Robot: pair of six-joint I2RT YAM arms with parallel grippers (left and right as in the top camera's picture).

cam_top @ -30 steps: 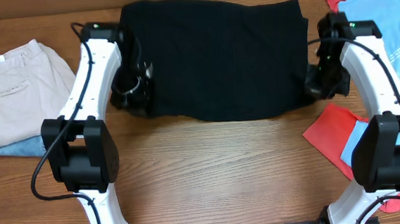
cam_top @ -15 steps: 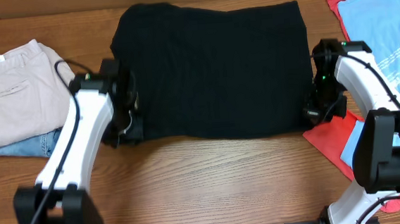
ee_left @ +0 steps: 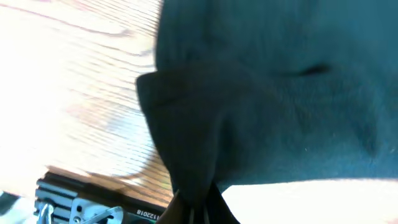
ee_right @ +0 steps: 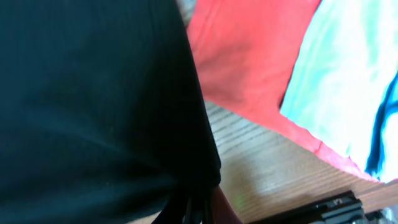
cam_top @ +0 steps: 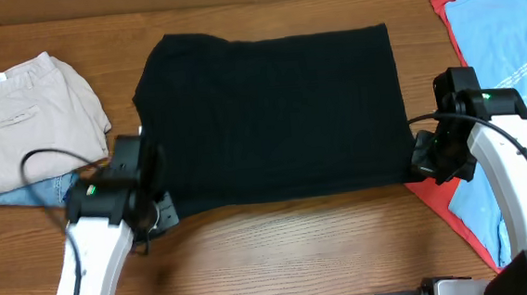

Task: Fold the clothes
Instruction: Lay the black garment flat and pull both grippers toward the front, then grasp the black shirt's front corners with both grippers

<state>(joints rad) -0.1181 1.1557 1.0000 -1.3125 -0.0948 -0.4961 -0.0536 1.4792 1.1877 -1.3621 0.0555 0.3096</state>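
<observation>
NEAR: left gripper [cam_top: 163, 208] and right gripper [cam_top: 425, 164] are each clamping shut on a near corner of the black T-shirt [cam_top: 275, 119] | MID: its near edge is held up above the table [cam_top: 299, 257] | RISK: uneven pulling could be skewing the fold; red shirt [cam_top: 453, 204] beside the right corner risks snagging.

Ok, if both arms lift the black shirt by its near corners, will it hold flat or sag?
Probably sag. The black shirt looks floppy: its corner bunches into folds at the left pincer. With the right pincer on the other corner only, the middle would likely droop. It seems thin, so probably light.
</observation>
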